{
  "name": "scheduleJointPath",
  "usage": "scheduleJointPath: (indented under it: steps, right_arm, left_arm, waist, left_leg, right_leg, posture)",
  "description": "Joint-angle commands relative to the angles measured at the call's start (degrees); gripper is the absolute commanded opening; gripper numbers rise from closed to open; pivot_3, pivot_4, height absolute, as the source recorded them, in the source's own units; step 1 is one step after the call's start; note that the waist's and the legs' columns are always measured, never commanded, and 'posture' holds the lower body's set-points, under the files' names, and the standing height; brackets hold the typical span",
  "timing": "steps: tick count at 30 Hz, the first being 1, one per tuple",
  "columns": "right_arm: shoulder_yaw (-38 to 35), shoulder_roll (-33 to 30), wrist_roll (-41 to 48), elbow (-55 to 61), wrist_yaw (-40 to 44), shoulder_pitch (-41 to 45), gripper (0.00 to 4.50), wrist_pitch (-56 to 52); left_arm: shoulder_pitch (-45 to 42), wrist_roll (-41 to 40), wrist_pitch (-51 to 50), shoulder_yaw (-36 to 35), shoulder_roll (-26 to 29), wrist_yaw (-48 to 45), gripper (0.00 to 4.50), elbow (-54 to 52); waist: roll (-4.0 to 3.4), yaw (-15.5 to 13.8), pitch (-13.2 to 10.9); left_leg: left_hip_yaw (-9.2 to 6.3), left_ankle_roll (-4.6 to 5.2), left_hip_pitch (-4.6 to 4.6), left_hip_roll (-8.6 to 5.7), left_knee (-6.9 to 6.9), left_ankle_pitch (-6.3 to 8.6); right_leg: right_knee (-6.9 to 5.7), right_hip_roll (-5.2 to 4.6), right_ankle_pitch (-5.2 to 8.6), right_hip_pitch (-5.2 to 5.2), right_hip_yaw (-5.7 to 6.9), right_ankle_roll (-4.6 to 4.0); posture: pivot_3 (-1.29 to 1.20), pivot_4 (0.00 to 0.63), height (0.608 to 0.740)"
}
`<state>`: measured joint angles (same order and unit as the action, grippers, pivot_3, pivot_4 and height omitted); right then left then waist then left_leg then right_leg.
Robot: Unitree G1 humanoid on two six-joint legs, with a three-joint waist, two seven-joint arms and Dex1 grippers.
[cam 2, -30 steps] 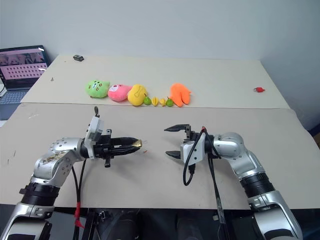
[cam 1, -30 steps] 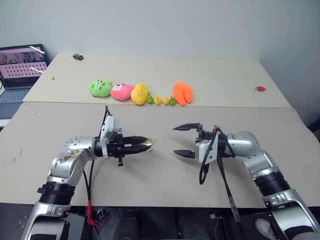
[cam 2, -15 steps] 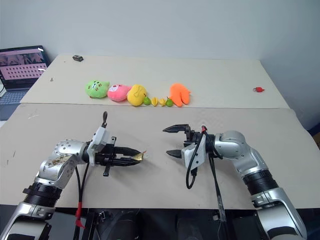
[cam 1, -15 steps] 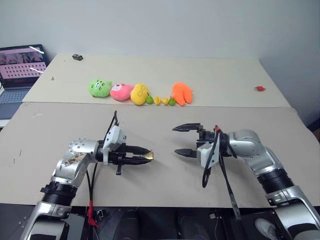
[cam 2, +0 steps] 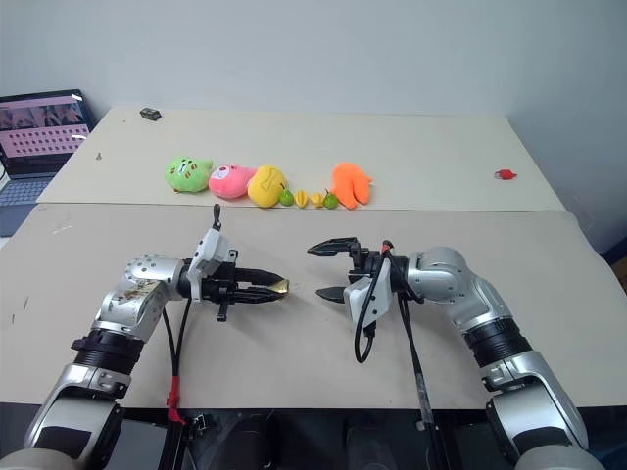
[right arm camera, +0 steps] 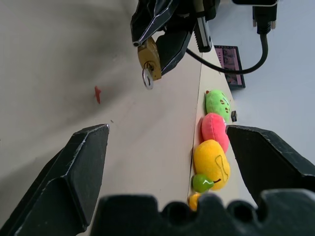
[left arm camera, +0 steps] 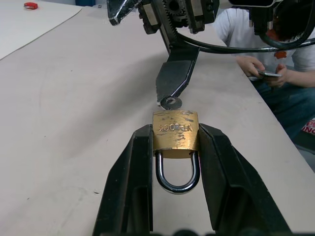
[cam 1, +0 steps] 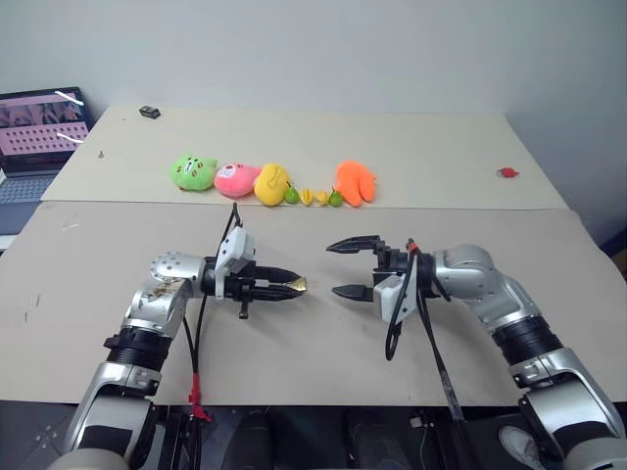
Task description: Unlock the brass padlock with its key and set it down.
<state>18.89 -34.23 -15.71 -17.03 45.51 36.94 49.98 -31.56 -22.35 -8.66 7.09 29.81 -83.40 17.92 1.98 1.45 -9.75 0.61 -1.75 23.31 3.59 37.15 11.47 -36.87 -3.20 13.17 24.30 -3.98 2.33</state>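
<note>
Two beige tables point(cam 1: 323, 352) stand end to end before a pale wall point(cam 1: 323, 49), the near one under both arms, the far one point(cam 1: 411, 147) butted against it along a straight seam. At the far left edge a laptop point(cam 1: 39, 132) sits with its screen lit and is partly cut off by the frame. In the left wrist view a seated person point(left arm camera: 275, 54) shows beyond the table edge, holding a phone and cut off at the top of the picture.

On the far table a row of soft toys lies near the seam: a green one point(cam 1: 195, 172), a pink one point(cam 1: 238, 179), a yellow one point(cam 1: 273, 183), a few small toy fruits point(cam 1: 315, 197) and an orange one point(cam 1: 355, 181). Well apart, near the right edge, lies a small red object point(cam 1: 506, 172); at the far left corner lies a small dark object point(cam 1: 148, 112), too small to make out.

Over the middle of the near table the two arms point at each other. The right gripper point(cam 1: 353, 266) has its fingers spread wide with nothing between them. The left gripper point(cam 1: 290, 287) pinches the brass padlock point(left arm camera: 175, 133) by its sides, above the table, body outward and silvery loop point(left arm camera: 177, 173) back between the fingers. The key point(right arm camera: 147, 77) juts from the padlock's outer end; only its round head is plain. Faint lettering on the brass can be partly read.
</note>
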Motion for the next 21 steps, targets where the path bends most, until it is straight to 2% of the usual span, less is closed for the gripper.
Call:
scheduleJointPath:
  steps: [1, 18, 21]
  right_arm:
    - [-0.75, -0.17, 1.31, 2.56, -0.84, 0.91, 4.5, -0.9]
    - [-0.16, 0.21, 2.52, 3.32, -0.77, 1.6, 4.5, -2.73]
    - [-0.25, 0.28, 2.61, 3.11, -0.9, 1.85, 3.78, -2.56]
  left_arm:
    - [-1.89, -0.01, 0.68, -0.21, -0.54, -0.59, 0.79, -0.03]
    - [-3.82, 0.07, -0.54, -0.26, -4.08, 1.17, 0.79, 0.82]
    - [-3.72, 0.03, -0.6, -0.4, -3.99, 1.27, 0.79, 0.8]
  waist:
    - [0.0, -0.01, 0.0]
    - [0.0, 0.07, 0.0]
    - [0.0, 0.1, 0.0]
  left_leg:
    - [0.0, 0.0, 0.0, 0.0, 0.0, 0.0]
    - [-0.02, 0.0, 0.0, -0.01, 0.02, 0.0]
    - [-0.02, 0.0, 0.0, -0.01, 0.01, 0.0]
  right_leg:
    - [0.0, 0.0, 0.0, 0.0, 0.0, 0.0]
    - [-0.02, 0.0, 0.0, -0.01, 0.01, 0.0]
    - [-0.02, 0.0, 0.0, 0.0, 0.0, 0.0]
  posture:
    - [0.0, 0.15, 0.722]
    - [0.0, 0.15, 0.722]
    - [0.0, 0.15, 0.722]
